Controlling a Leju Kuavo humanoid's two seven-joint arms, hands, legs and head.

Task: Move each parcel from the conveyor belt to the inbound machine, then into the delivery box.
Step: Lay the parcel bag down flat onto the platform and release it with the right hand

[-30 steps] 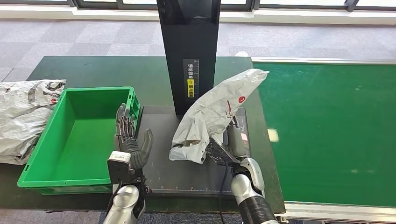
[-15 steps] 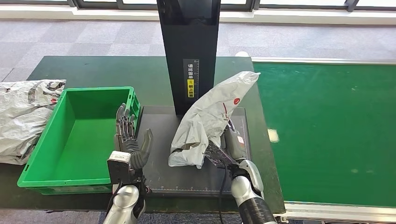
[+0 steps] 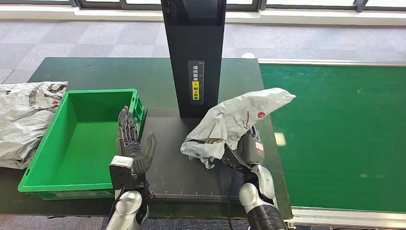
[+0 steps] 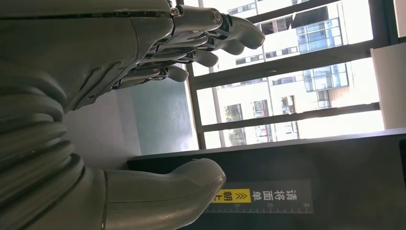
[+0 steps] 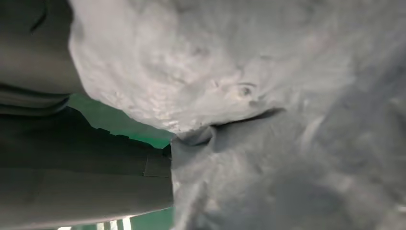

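My right hand [image 3: 246, 149] grips a crumpled grey plastic parcel [image 3: 234, 122] over the right side of the dark platform [image 3: 182, 167] of the inbound machine, whose black column [image 3: 194, 52] stands behind. The parcel's far end reaches over the edge of the green conveyor belt [image 3: 335, 134]. Up close, the parcel [image 5: 268, 96] hides the right hand's fingers. Between the machine platform and the green delivery box [image 3: 79, 139], my left hand [image 3: 133, 146] stands upright, empty, with its fingers [image 4: 201, 43] apart.
Another grey parcel [image 3: 24, 117] lies on the dark green table [image 3: 95, 72] left of the box. The belt stretches off to the right. Windows and grey floor tiles lie beyond the table.
My right hand has swung the parcel to the right and tipped it flatter, so its far end now points toward the belt. The left hand has not moved.
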